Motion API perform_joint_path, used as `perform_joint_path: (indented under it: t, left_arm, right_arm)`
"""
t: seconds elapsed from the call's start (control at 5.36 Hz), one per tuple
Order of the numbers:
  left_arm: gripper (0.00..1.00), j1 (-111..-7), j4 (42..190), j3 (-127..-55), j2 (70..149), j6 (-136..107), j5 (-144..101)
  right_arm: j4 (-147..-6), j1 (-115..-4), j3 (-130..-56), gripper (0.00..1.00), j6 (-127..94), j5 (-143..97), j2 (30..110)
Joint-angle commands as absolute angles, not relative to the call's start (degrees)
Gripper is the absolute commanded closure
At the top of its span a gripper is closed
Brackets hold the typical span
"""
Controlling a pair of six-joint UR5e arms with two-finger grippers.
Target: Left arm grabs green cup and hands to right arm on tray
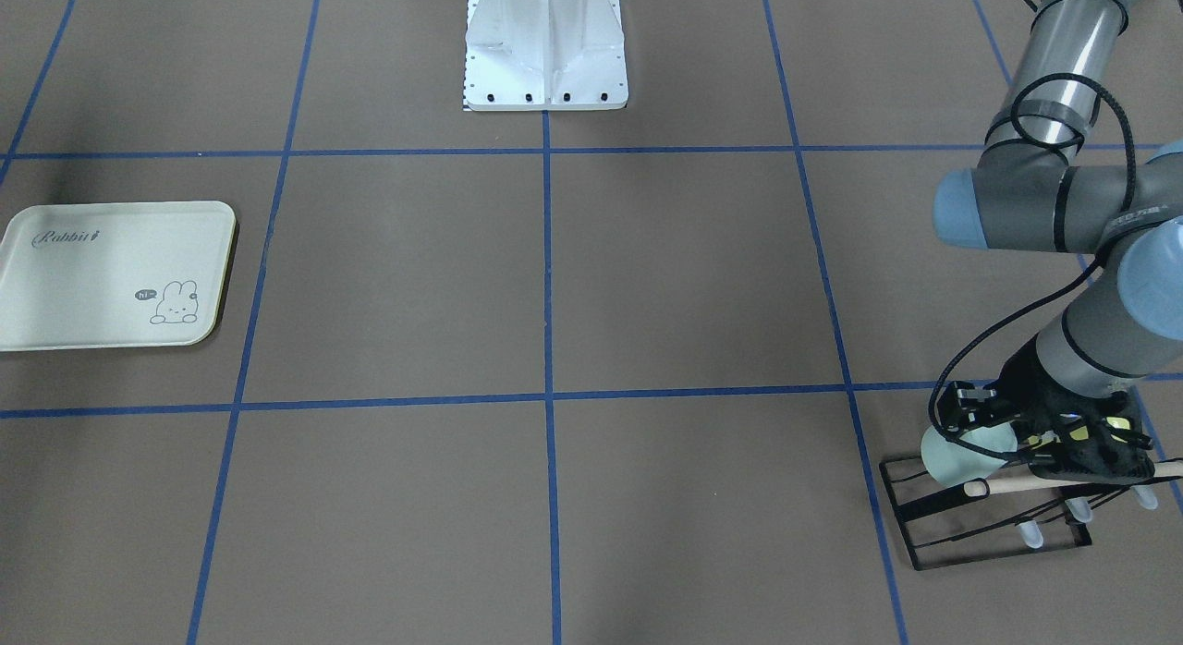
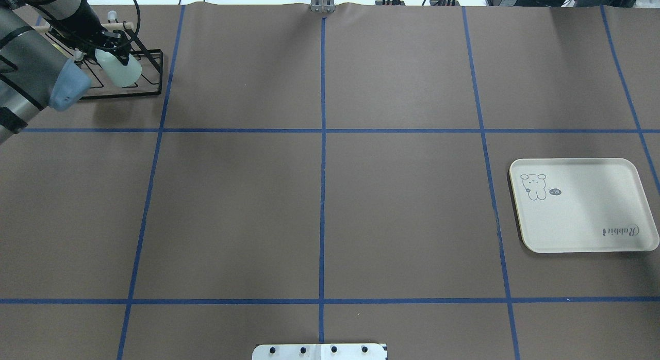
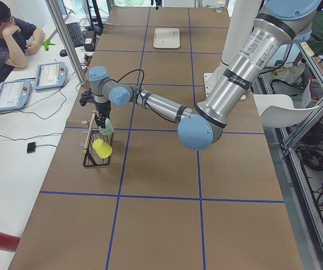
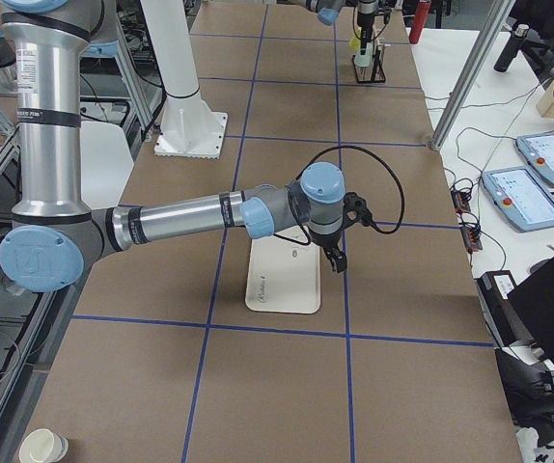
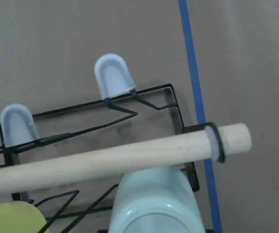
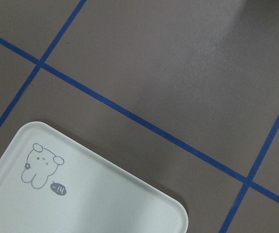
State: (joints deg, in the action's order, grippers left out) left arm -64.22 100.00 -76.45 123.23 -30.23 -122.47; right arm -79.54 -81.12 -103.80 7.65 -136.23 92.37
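The only writing I could read was on the tray [image 1: 83, 285]: "Rabbit" in script at one corner and a small "hi" bubble beside the bunny line drawing. There was one tray, lying flat on the brown surface [image 1: 693, 285], at the far end from the rack [image 2: 160, 74]. That single black wire rack carried two cups, the green cup [image 1: 957, 453] and a yellow-green cup [image 3: 101, 148] just beside it. The green cup sat tilted on the rack, just under the one wooden dowel [image 5: 105, 162] that ran across the top. My wrist camera looked at its flat base. Two pale capped prongs [image 5: 113, 73] stood beyond the dowel. My left fingers [image 1: 970, 407] were down at the rack, close around the green cup, with the dowel and the wire frame crowding them. They were clamped on it. My right fingers [image 4: 339, 258] hung above the tray's edge near the bunny corner, and I could not tell whether they were open or closed. Blue tape lines [image 1: 547, 257] divided the surface into squares, and a white base plate [image 1: 545, 63] stood at the middle of its edge. One person [image 3: 4, 34] sat at the side bench.
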Motion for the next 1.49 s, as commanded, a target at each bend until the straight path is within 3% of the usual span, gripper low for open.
perform_joint_path:
  t: [0.0,0.75,1.12,1.31]
  left_arm:
    - [1.00,-65.65,99.23,-80.48,122.70,-30.23,-123.04]
    - [1.00,-68.72,84.84,-98.75,119.80,-31.10,-123.14]
    - [1.00,-67.86,86.56,-99.49,119.45,-38.78,-123.22]
    - [1.00,-65.68,91.88,-99.41,119.36,-45.29,-123.31]
  right_arm:
    - [-79.54,-81.12,-103.80,0.00,7.65,-136.23,92.37]
    - [-79.54,-81.12,-104.33,0.00,7.47,-136.58,92.37]
    - [-77.71,-79.30,-104.50,0.00,1.02,-144.01,92.29]
    - [-69.52,-75.45,-104.33,0.00,-10.52,-144.05,92.11]
